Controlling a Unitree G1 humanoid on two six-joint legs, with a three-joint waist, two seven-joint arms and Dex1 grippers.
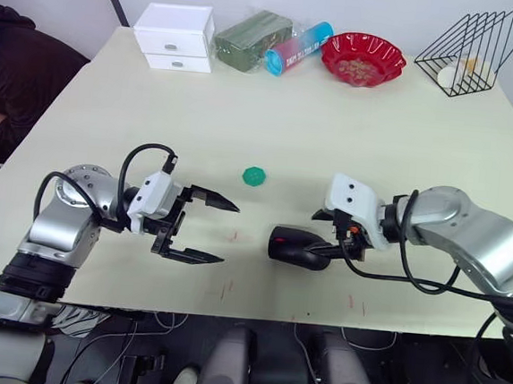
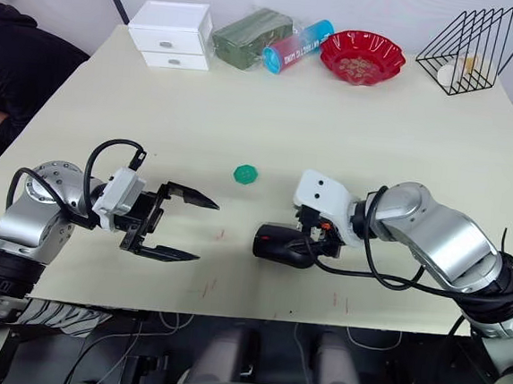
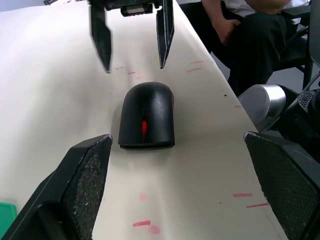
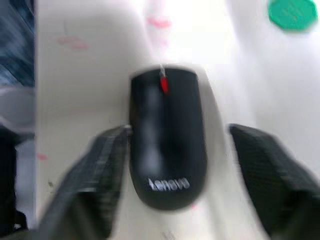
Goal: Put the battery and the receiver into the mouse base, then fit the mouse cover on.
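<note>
The mouse base [image 1: 298, 248], black with a red wheel, lies near the table's front edge. The smooth black mouse cover [image 4: 167, 165], lettered "Lenovo", sits on top of it, so the two read as one closed mouse. My right gripper [image 1: 325, 234] is open, its fingers [image 4: 107, 165] above the mouse's rear end, both clear of it. My left gripper [image 1: 229, 235] is open and holds nothing, a short way left of the mouse and pointing at it. The battery and the receiver are hidden.
A green toothed disc [image 1: 254, 176] lies behind the mouse. Along the far edge stand a white drawer box [image 1: 173, 36], a green pack [image 1: 252, 39], a blue-and-pink can [image 1: 298, 47], a red bowl [image 1: 363, 58] and a wire rack [image 1: 467, 49]. A person [image 1: 6, 71] sits at the left.
</note>
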